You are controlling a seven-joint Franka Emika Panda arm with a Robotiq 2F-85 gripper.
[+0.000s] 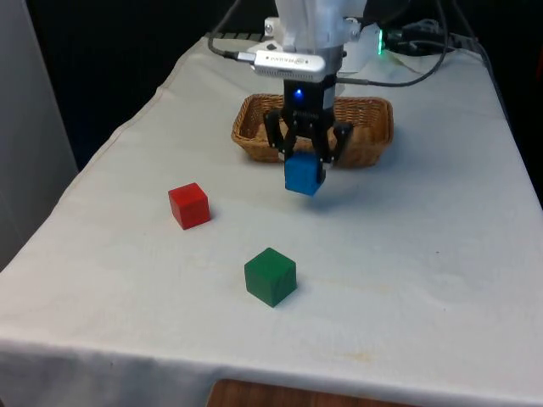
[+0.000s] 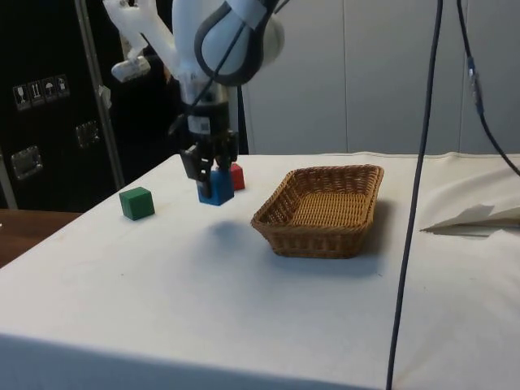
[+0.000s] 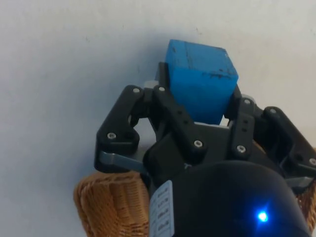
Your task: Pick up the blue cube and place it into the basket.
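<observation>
You have three cubes and one basket to count here: one blue cube [image 1: 304, 175], one red cube [image 1: 188, 205], one green cube [image 1: 270, 276], and a single wicker basket [image 1: 373, 136].

The gripper [image 1: 304, 165] is clamped on the blue cube, with one finger pressed to each of two opposite faces. You can see this best in the wrist view, where the blue cube [image 3: 200, 79] sits between the black fingers [image 3: 170, 106] and sticks out beyond their tips. In the side view the blue cube [image 2: 215, 187] hangs clear of the surface [image 2: 162, 284], with its shadow lying on the white cloth below it. It is held in the air just in front of the basket, on the near side of the rim, not over the inside of it.

The red cube rests on the surface toward the front view's left, well apart from the gripper. The green cube sits nearer the camera in the front view, also apart from the others. In the side view the green cube [image 2: 136, 202] stands alone near the surface's edge, and the red cube [image 2: 236, 175] shows partly behind the held blue one.

The basket [image 2: 321, 211] looks empty in the side view, its woven floor bare. Nothing lies between the held cube and the basket's near rim. Dark cables [image 1: 407, 76] trail over the surface behind the basket, and a black cable [image 2: 414, 203] hangs down in front of the side view.
</observation>
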